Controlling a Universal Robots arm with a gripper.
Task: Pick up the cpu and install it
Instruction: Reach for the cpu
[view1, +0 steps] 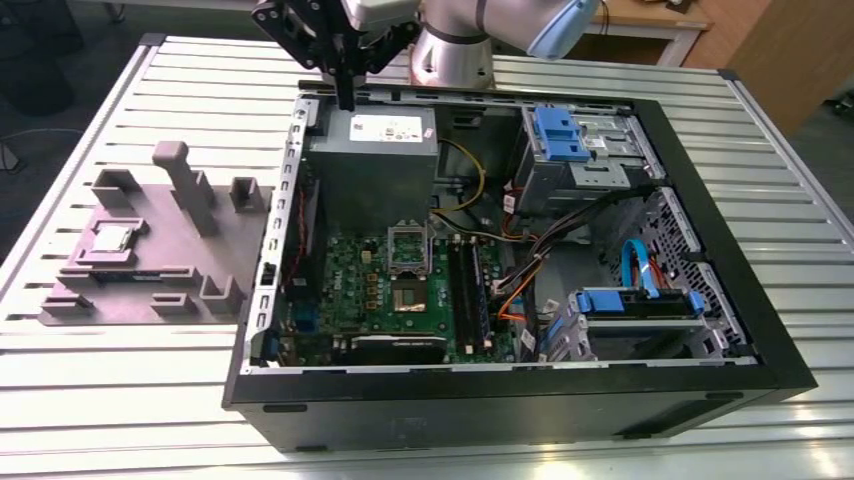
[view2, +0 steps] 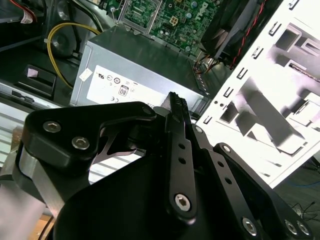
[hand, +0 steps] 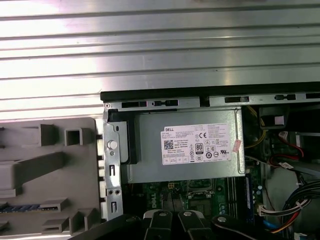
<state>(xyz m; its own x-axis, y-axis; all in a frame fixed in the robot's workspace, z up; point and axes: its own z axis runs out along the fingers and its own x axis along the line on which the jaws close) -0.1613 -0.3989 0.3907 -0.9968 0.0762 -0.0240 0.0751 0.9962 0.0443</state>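
Gripper (view1: 347, 98), exterior view: we see it hanging over the far edge of the open computer case (view1: 507, 395), fingertips pointing down just above the labelled end of the grey power supply (view1: 367, 175). The two fingers are pressed together with nothing between them. We log the cpu (view1: 110, 238) lying flat in a square recess of the grey tray (view1: 227, 250), which sits on the slatted metal table (view1: 120, 400) against the case on the exterior view's left. The cpu is well apart from the gripper. Inside the case, the green motherboard (view1: 354, 285) lies beside the power supply, and its socket (view1: 407, 250) has the metal frame raised.

Second wrist view: we note the black fingers (view2: 175, 107) meeting at their ribbed tips, closed on nothing. Past them are the power supply's white label (view2: 117, 87), a yellow cable (view2: 55, 55) and part of the tray (view2: 280, 115).

First wrist view: we look straight down on the power supply (hand: 150, 155), with the case wall just beside the tray (hand: 30, 165) and the table slats (hand: 150, 55) beyond.
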